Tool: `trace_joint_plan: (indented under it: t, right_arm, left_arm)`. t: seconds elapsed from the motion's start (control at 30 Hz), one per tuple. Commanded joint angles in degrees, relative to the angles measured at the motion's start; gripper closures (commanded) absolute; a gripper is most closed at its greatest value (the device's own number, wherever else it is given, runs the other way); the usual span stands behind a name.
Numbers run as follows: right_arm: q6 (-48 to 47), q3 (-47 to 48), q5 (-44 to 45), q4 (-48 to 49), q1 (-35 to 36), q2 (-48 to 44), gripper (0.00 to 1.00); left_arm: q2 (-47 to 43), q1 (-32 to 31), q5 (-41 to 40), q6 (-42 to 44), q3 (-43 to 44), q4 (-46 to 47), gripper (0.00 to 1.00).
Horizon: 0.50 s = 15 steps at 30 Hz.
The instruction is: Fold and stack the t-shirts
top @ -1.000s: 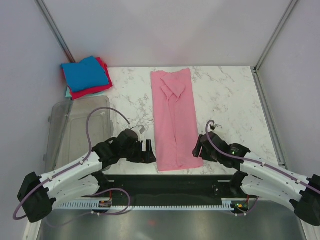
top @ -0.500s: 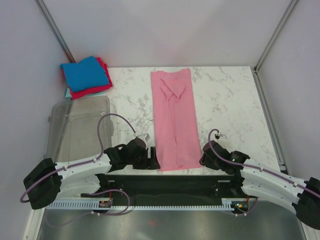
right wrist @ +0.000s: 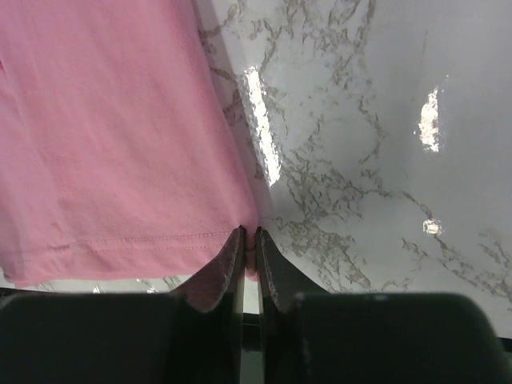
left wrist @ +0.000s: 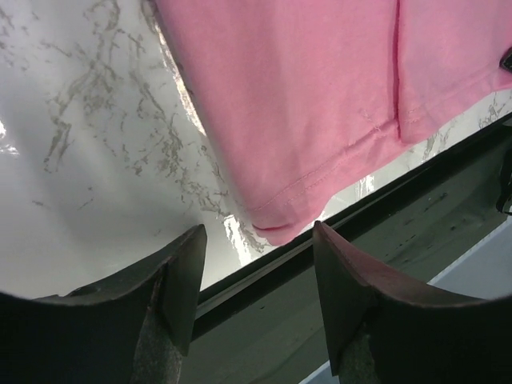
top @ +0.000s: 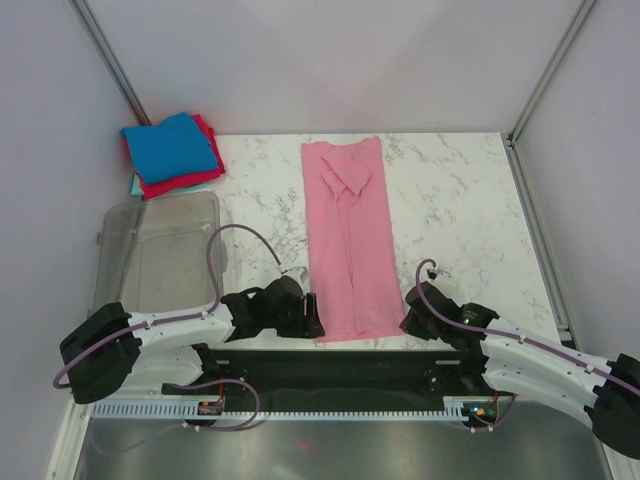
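A pink t-shirt, folded into a long narrow strip, lies down the middle of the marble table. My left gripper sits low at its near left corner. In the left wrist view the left gripper is open, and the shirt's hem corner lies just beyond the fingertips, not pinched. My right gripper is at the near right corner. In the right wrist view the right gripper is shut on the pink shirt's hem corner.
A stack of folded shirts, blue on top of red and teal, rests at the back left corner. A clear plastic bin stands at the left. The table's dark near edge runs right under both grippers.
Both arms have dropped toward the shirt's near corners. The right gripper has closed onto the hem corner. The left gripper's jaws have narrowed but remain apart.
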Motion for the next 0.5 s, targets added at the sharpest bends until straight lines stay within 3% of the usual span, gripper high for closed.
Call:
trace_joint_plan:
  t: [0.0, 0.2, 0.23, 0.33, 0.37, 0.47]
  right_arm:
    - [-0.6, -0.4, -0.5, 0.7, 0.3, 0.1, 0.85]
    - [-0.7, -0.5, -0.5, 0.5, 0.2, -0.3, 0.9]
    - [-0.8, -0.3, -0.4, 0.4, 0.2, -0.3, 0.91]
    - [-1.1, -0.4, -0.3, -0.1, 0.2, -0.6, 0.94]
    - [-1.1, -0.3, -0.4, -0.5, 0.2, -0.8, 0.97]
    - [-0.8, -0.3, -0.6, -2.2, 0.2, -2.3, 1.0]
  left_arm:
    - [3.5, -1.7, -2.4, -1.0, 1.8, 0.7, 0.37]
    - [5.0, -4.3, -3.9, -2.7, 0.9, 4.2, 0.54]
    - [4.2, -4.4, -4.3, -2.9, 0.4, 4.5, 0.68]
    - [3.1, -4.4, -5.0, -3.2, -0.2, 4.7, 0.87]
    - [2.6, -4.4, -5.2, -2.9, -0.3, 4.3, 0.98]
    - [-1.0, -4.4, -6.4, -3.0, -0.6, 2.1, 0.98]
